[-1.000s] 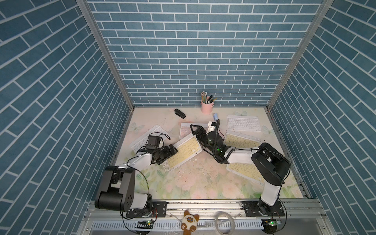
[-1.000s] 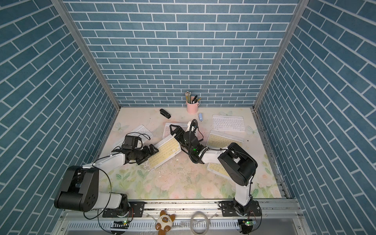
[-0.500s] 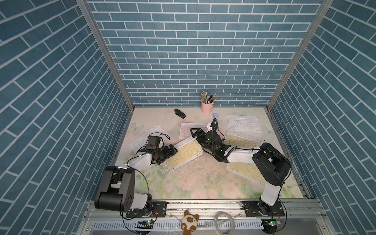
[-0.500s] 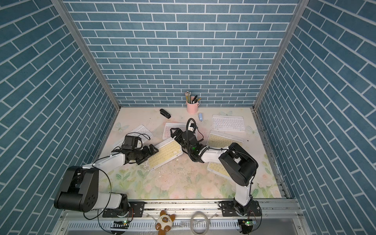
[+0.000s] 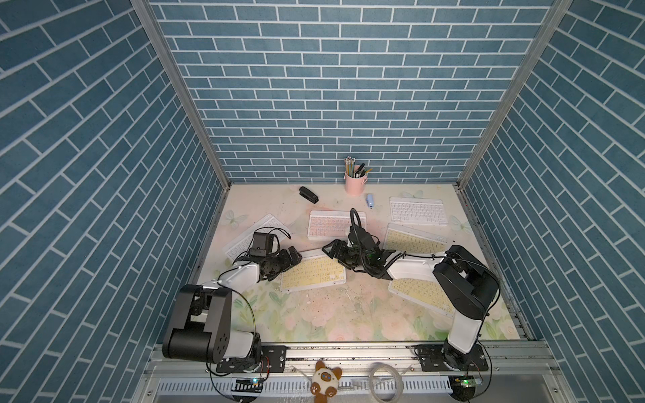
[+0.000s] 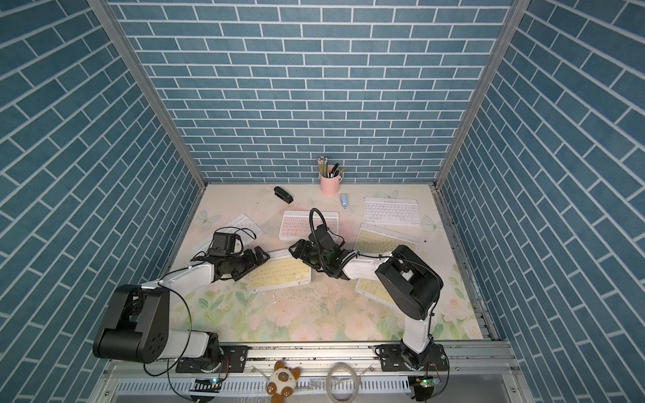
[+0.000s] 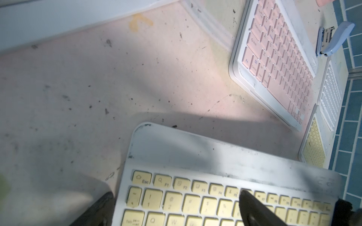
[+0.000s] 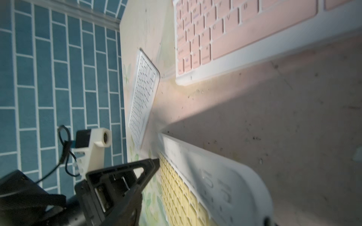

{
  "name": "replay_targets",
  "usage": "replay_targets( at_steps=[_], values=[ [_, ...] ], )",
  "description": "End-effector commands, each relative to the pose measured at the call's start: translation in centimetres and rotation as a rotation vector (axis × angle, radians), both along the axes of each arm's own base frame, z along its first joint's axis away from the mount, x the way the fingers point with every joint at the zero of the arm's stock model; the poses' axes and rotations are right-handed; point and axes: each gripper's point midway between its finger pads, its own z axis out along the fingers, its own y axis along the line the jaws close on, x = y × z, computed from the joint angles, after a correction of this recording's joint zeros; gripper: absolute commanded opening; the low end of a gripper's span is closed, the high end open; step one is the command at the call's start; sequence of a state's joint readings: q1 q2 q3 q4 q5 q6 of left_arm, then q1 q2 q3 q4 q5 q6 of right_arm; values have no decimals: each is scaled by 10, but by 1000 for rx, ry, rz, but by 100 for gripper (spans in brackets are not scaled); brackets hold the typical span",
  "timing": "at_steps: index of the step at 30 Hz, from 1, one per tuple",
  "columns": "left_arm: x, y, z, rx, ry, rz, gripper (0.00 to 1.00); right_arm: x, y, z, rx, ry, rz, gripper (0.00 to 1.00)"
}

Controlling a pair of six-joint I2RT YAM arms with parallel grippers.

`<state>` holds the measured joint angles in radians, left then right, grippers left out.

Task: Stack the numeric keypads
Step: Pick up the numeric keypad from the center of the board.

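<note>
Several keyboards lie on the floral mat. A pale yellow keyboard (image 5: 312,272) (image 6: 279,274) sits in the middle, and my left gripper (image 5: 295,256) (image 7: 175,192) is open at its left end, one finger (image 7: 254,207) over the keys. My right gripper (image 5: 335,252) (image 8: 211,191) is open astride the keyboard's right end (image 8: 215,176), one fingertip (image 8: 153,162) at the keys. A pink keyboard (image 5: 328,225) lies behind. White ones lie at the left (image 5: 244,237) and back right (image 5: 417,211). Yellow ones lie at the right (image 5: 412,240) and under my right arm (image 5: 419,291).
A pink pen cup (image 5: 354,181), a black stapler (image 5: 309,194) and a small blue item (image 5: 370,200) stand near the back wall. Blue brick walls close three sides. A metal rail (image 5: 349,352) runs along the front.
The yellow keyboard's right end has swung toward the front and now lies nearly level. My right gripper has come forward from beside the pink keyboard to that end, jaws narrowing. The left gripper held still.
</note>
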<state>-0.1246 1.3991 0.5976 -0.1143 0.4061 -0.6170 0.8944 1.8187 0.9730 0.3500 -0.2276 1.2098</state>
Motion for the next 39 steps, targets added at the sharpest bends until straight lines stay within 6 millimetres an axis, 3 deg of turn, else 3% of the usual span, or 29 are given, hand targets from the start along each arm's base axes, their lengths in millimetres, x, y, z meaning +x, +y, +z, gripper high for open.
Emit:
replay_targets(
  at_steps=[1,5,11,15,18,22,26,29,33,39],
  values=[
    [-35,-32,-14,-145,135,-97,99,-33,20,31,79,-18,144,63],
    [-35,-32,-14,-146,134,-97,100,-33,15,32,79,-27,147,47],
    [-34,-31,-11,-150,129,-93,100,-32,4,23,48,-23,136,9],
    [-29,-33,-3,-185,115,-78,100,-33,0,19,30,-25,145,0],
    [-22,-35,18,-203,77,-80,100,-33,-7,22,18,-40,161,0],
    [-6,-35,68,-227,-8,-88,99,-26,-21,33,4,-81,194,0],
    [11,-33,121,-236,-101,-97,99,-3,-42,59,15,-159,191,0],
    [21,-34,149,-236,-153,-104,100,21,-61,76,12,-223,170,0],
    [35,-35,163,-243,-183,-105,100,53,-74,94,59,-273,161,0],
    [53,-39,153,-267,-175,-94,100,93,-80,118,150,-344,153,0]
  ],
)
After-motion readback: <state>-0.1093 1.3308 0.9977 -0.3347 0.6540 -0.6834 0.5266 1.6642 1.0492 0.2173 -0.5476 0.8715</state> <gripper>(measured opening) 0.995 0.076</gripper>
